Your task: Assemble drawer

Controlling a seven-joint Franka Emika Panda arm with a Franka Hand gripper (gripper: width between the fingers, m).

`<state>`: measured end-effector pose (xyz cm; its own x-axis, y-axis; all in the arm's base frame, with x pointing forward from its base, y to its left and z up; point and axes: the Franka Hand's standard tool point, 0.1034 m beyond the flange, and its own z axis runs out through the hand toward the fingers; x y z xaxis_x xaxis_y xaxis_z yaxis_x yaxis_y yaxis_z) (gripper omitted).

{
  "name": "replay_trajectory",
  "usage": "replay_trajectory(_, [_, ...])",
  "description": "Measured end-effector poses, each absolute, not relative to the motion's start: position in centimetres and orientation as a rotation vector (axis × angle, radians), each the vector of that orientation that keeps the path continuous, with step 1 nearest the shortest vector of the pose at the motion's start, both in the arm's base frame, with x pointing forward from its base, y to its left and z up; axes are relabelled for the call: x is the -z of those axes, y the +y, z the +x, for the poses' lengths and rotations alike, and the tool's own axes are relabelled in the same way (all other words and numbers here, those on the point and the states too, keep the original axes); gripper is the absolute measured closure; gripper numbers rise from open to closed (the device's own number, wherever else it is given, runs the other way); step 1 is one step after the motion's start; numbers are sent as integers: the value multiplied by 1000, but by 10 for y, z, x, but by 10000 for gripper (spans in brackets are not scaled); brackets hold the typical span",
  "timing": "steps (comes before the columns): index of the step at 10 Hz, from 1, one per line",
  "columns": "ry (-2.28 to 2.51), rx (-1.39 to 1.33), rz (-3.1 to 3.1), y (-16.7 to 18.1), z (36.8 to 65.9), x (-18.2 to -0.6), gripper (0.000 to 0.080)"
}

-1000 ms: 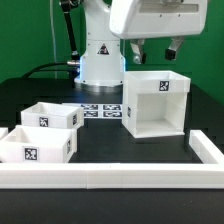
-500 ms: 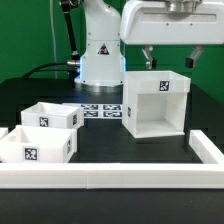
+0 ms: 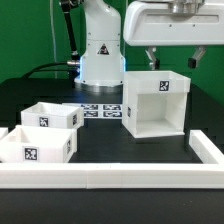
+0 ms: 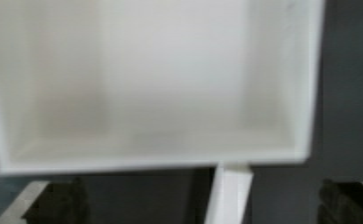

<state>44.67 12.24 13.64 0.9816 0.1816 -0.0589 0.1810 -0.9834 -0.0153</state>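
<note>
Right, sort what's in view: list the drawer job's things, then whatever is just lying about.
Job:
- open-fronted cabinet
- farther drawer box
- nearer drawer box
- gripper, open above the cabinet

Just there:
- marker board
- white rail along the table's near edge
- robot base

The end effector (image 3: pixel 172 58) hangs high at the exterior view's right, its broad white hand body held level. Its two dark-tipped fingers (image 3: pixel 150 57) point straight down and stand spread wide apart. The arm's white base (image 3: pixel 100 55) stands upright farther back, toward the exterior view's left, with the arm rising out of view above it
</note>
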Motion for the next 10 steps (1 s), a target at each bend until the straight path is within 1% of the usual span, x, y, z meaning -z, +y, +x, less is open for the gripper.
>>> replay_trajectory(2, [-289, -119, -3116, 122, 434, -131, 150])
replay_trajectory(5, [-320, -111, -3111, 127, 415, -116, 150])
replay_trajectory(7, [-336, -112, -3104, 131, 410, -107, 150])
replay_trajectory(8, [-334, -118, -3105, 131, 408, -106, 150])
replay_trajectory(9, [-335, -122, -3105, 132, 407, -105, 180])
replay_trajectory(10, [-336, -124, -3105, 132, 406, -105, 180])
